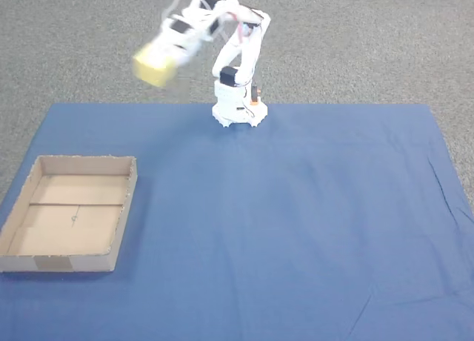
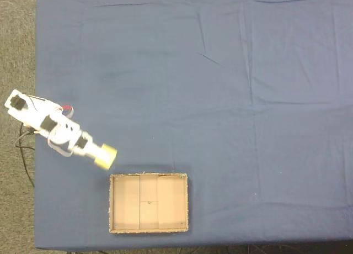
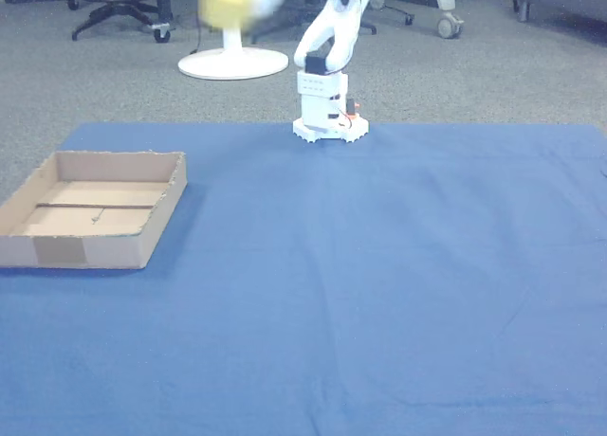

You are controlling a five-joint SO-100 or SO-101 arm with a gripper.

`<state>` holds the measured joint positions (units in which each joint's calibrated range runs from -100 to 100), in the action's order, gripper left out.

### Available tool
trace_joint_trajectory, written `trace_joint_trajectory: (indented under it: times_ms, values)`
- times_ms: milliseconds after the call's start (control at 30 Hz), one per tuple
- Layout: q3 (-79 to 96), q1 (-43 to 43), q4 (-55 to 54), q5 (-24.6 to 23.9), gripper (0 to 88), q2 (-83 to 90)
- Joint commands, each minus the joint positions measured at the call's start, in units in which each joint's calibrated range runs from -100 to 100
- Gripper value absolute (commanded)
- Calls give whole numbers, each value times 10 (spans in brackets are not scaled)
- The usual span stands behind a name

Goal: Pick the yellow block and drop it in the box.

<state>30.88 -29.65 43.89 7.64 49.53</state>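
The yellow block (image 1: pixel 155 65) hangs high in the air, blurred by motion, held at the tip of the white arm; my gripper (image 1: pixel 161 59) is shut on it. In a fixed view from above, the block (image 2: pixel 105 154) and gripper (image 2: pixel 101 153) sit just up and left of the box (image 2: pixel 149 227), over the cloth. The other view shows the block (image 3: pixel 226 4) near the top edge with the gripper (image 3: pixel 237 0) on it. The brown cardboard box (image 1: pixel 74 263) lies empty at the table's left, also seen as the box (image 3: pixel 85 248).
A blue cloth (image 1: pixel 296 230) covers the table; the arm's white base (image 1: pixel 237 107) stands at its far edge. Grey carpet surrounds it. An office chair base (image 3: pixel 232 62) and chair wheels (image 3: pixel 441 24) stand behind the table.
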Motion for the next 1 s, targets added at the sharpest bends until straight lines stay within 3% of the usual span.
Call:
trace_joint_trajectory:
  times_ms: [0, 200, 500, 633, 833, 967]
  values:
    - [-112, -61, -57, 12, 189, -158]
    - [-396, -87, 23, 33, 189, -506]
    - [-729, -111, 104, 60, 192, -844]
    - [-775, -107, 116, 69, 204, -894]
    - [-792, -105, 127, 85, 382, -934]
    - [-713, -102, 124, 72, 384, -869]
